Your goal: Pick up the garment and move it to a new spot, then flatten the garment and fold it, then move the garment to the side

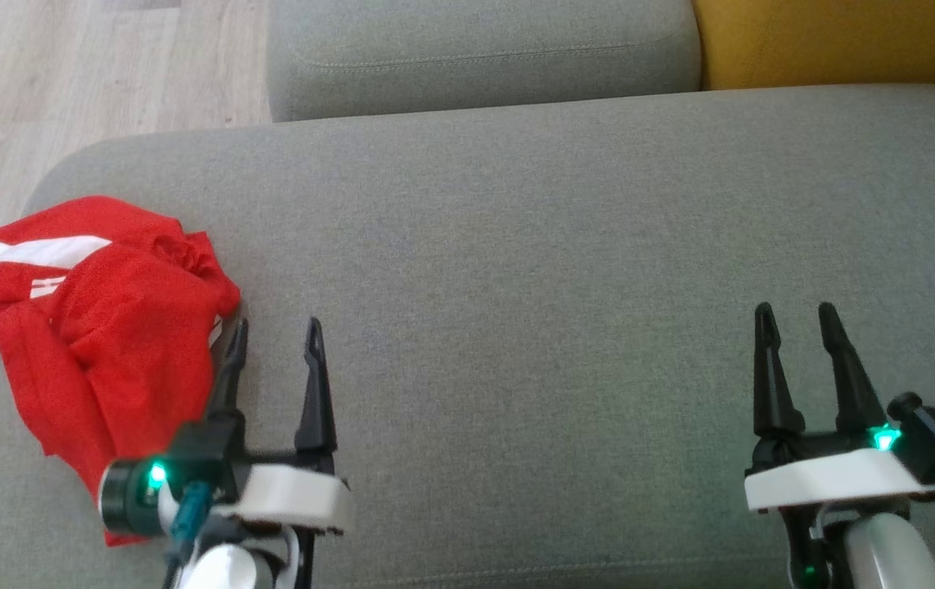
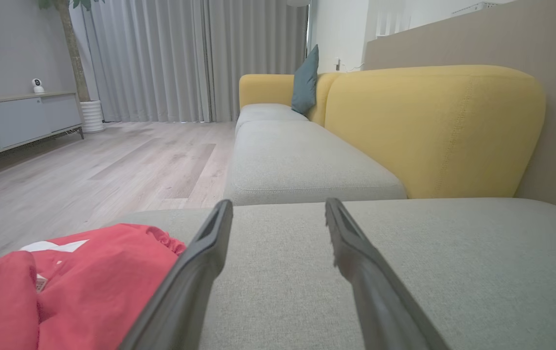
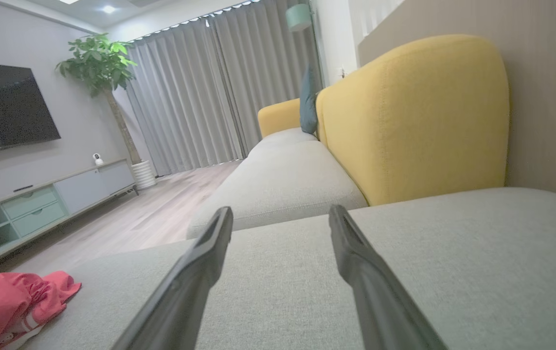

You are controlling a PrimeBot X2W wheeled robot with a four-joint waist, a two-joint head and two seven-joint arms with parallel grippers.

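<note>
The left gripper (image 1: 278, 325) had its fingers spread with nothing between them, low over the grey seat (image 1: 516, 245) at the head view's 7 o'clock. Its left finger ran just beside the garment (image 1: 107, 327), which lay at the gripper's 9 to 10 o'clock. Whether they touched could not be told. The garment was a crumpled red heap with a white stripe on the seat's 9 o'clock end, and part of it overhung the edge above the floor (image 1: 66, 82).

The right gripper (image 1: 795, 311) was likewise spread and empty at 4 o'clock, over bare seat and well apart from the garment.

Beyond the seat, at 12 o'clock, was a far seat (image 1: 475, 49), with a yellow backrest (image 1: 827, 41) at 1 o'clock. In the left wrist view a teal pillow (image 2: 307, 80) leaned on the backrest. At 10 o'clock there, a white pot (image 2: 93, 116) held a tree trunk, before grey curtains (image 2: 161, 58).

In the right wrist view, a low cabinet (image 3: 39, 204) at 8 o'clock showed drawers and an open compartment whose contents could not be made out. A small camera (image 3: 97, 159) stood on top of it, below a TV (image 3: 5, 112).
</note>
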